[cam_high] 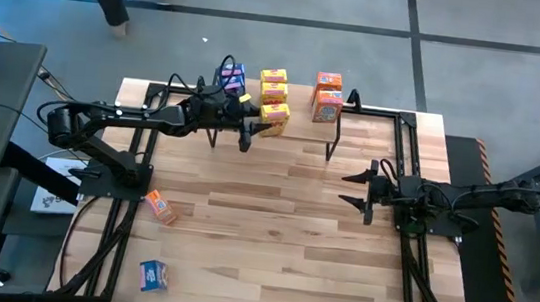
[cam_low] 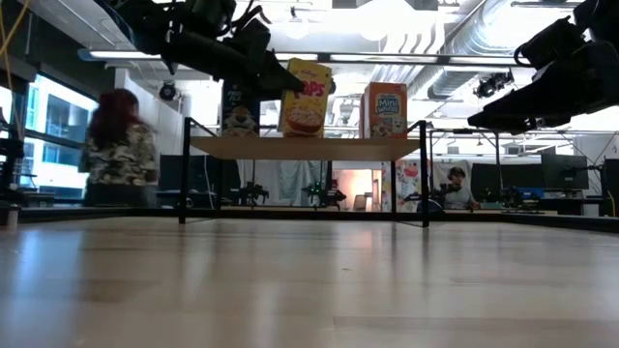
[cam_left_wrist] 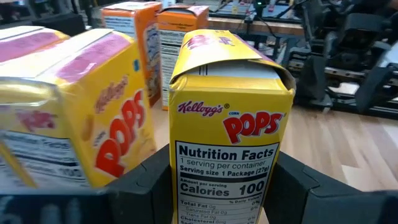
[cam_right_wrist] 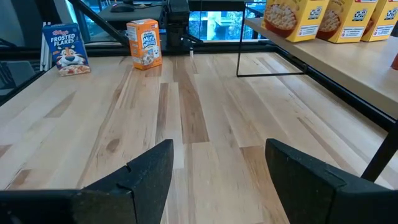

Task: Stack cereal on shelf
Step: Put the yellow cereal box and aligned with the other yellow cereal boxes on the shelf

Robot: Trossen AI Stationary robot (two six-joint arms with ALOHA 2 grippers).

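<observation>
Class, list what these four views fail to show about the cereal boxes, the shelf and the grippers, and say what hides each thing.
- Blue boxes on the shelf: in the high view the left gripper and its cables cover them; their count is unclear.
- Yellow box held by the left gripper: its lower end is cut off in the left wrist view.
- Blue box on the table: print too small in the high view.
</observation>
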